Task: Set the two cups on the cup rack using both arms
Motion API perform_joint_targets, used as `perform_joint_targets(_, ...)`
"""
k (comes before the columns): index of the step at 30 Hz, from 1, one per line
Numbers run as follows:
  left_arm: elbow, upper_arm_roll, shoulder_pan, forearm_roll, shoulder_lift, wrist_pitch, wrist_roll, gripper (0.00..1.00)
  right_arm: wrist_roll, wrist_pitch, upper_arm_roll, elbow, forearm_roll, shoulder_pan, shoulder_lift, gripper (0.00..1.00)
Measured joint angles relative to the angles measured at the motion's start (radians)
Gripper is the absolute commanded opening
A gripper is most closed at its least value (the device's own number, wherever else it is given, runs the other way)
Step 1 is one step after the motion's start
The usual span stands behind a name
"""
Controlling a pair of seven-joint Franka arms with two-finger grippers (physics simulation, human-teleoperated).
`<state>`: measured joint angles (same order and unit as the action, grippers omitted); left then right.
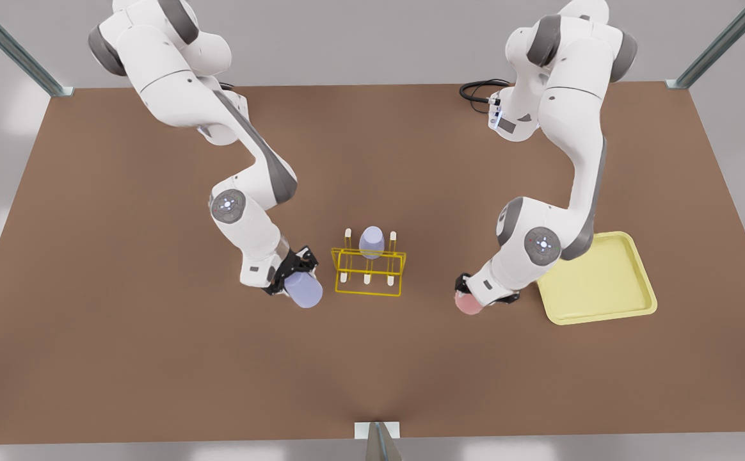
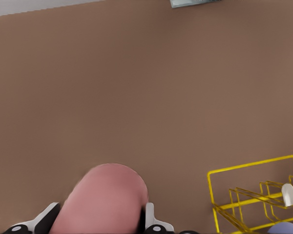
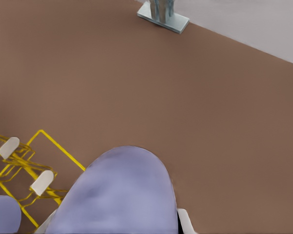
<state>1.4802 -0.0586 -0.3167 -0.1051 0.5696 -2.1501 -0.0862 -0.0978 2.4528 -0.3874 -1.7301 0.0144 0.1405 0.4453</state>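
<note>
Bright even light, faint shadows, soft-edged renders

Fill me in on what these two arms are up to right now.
Each arm holds a cup beside the yellow cup rack. The left gripper grips the salmon pink cup near the yellow tray; the right gripper grips a lavender cup. Another lavender cup already sits upturned on the rack.

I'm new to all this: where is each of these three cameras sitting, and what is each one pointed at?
Front view: high above the table, looking down on both arms, the cup rack and yellow tray.
Left wrist view: rides the left gripper, shut on the pink cup; white finger pads show.
Right wrist view: rides the right gripper, shut on the lavender cup.
Shared: both wrist views see the rack, which already carries a second lavender cup.
</note>
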Motion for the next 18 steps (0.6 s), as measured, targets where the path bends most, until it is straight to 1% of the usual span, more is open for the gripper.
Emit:
perform_joint_targets(3,-0.160,-0.014,-0.045,-0.001,0.072,0.034,-0.119,0.81,-0.007,-0.013,-0.064,0.016,0.000,-0.003,0.001,0.73)
perform_joint_targets(5,-0.230,-0.021,-0.070,-0.002,0.101,0.055,-0.193,0.81,-0.013,-0.028,-0.097,0.021,0.000,-0.002,0.003,0.73)
perform_joint_targets(10,-0.291,-0.099,-0.101,-0.014,0.133,0.122,-0.353,0.82,-0.026,-0.080,-0.129,0.014,-0.002,-0.003,0.007,0.73)
perform_joint_targets(13,-0.331,-0.107,-0.123,-0.016,0.171,0.145,-0.434,0.82,-0.037,-0.109,-0.131,0.011,-0.004,-0.009,0.017,0.73)
perform_joint_targets(18,-0.335,-0.109,-0.142,-0.001,0.190,0.176,-0.551,0.82,-0.049,-0.134,-0.131,0.017,0.000,-0.007,0.051,0.73)
